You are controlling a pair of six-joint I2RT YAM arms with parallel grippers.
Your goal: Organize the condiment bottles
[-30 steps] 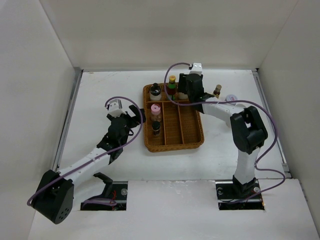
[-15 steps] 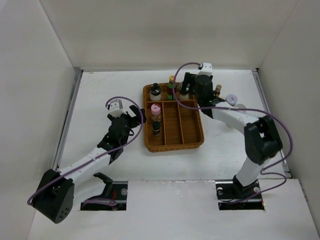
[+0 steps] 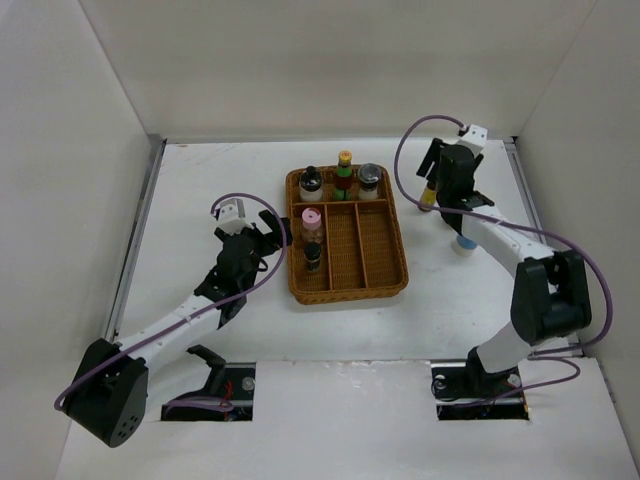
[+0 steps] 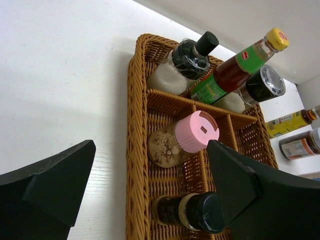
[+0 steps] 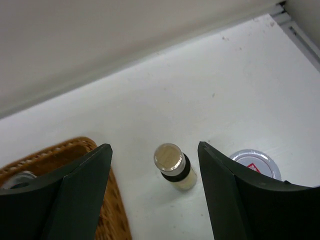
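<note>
White tabletop (image 3: 200,190) with a wicker tray (image 3: 388,283) already holding five condiment bottles (image 3: 344,174); the right gripper (image 5: 154,150), spread wide and empty, hovers over a pale-capped bottle (image 5: 172,167) standing just right of the tray, apparently lining up a grasp, while the left gripper (image 3: 274,232) sits open and empty by the tray's left side.

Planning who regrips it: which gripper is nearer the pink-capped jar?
Left. The left gripper faces the pink-capped jar from just outside the wicker tray; the right gripper is beyond its opposite side.
</note>
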